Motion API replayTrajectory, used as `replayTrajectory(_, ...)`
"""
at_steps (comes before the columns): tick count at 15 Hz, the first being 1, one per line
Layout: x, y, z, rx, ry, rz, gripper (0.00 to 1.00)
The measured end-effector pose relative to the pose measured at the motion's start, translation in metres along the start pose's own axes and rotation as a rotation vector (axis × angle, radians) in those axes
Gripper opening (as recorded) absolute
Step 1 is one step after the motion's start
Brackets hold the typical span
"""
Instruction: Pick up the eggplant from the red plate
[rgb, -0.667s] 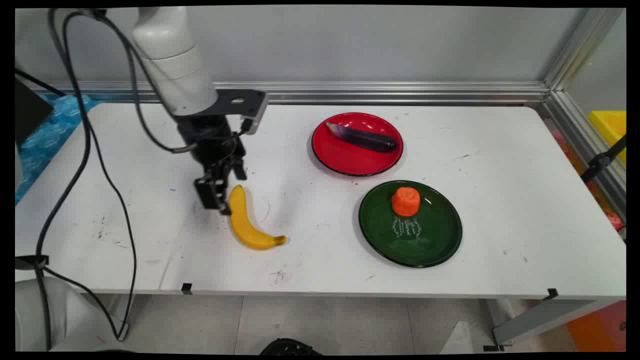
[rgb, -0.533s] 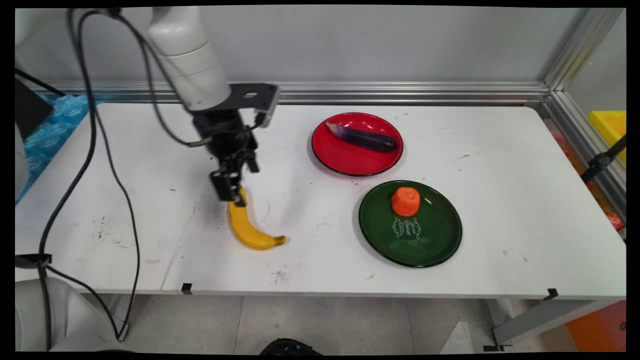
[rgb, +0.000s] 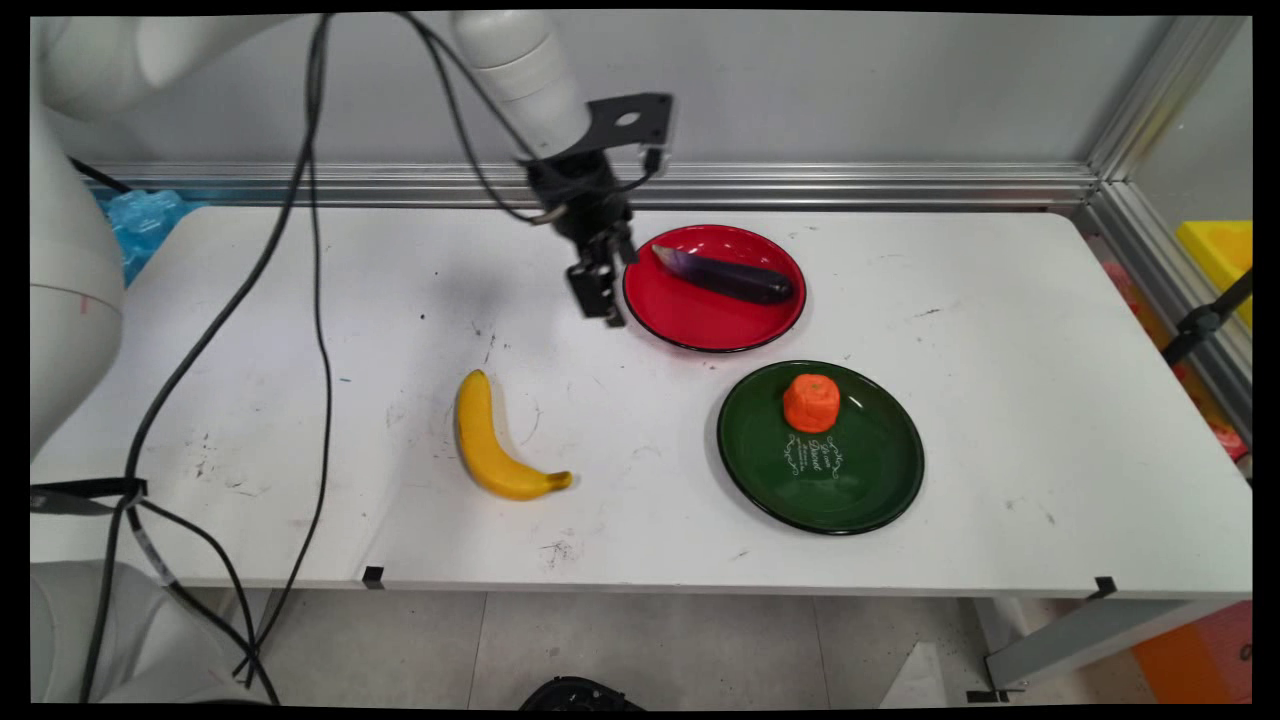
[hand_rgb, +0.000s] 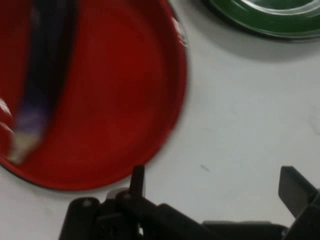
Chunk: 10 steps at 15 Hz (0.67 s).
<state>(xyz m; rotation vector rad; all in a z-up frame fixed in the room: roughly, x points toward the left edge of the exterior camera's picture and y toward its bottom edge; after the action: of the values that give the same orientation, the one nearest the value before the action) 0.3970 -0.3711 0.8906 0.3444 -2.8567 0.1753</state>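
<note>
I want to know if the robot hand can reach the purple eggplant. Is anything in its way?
Nothing visible is. The gripper is open, just beside the red plate's left rim. The eggplant lies alone on that plate, with only bare plate in between.

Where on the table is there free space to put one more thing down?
The table is bare right of the red plate and green plate, and left of the banana. It is crowded between the plates, and where the gripper hangs.
</note>
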Motion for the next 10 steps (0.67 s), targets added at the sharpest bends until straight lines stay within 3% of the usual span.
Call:
replayTrajectory(5, 0.015, -0.044, 0.019, 0.058, 0.048, 0.014, 1.0)
replayTrajectory(10, 0.026, -0.088, 0.053, 0.084, 0.102, 0.039, 1.0)
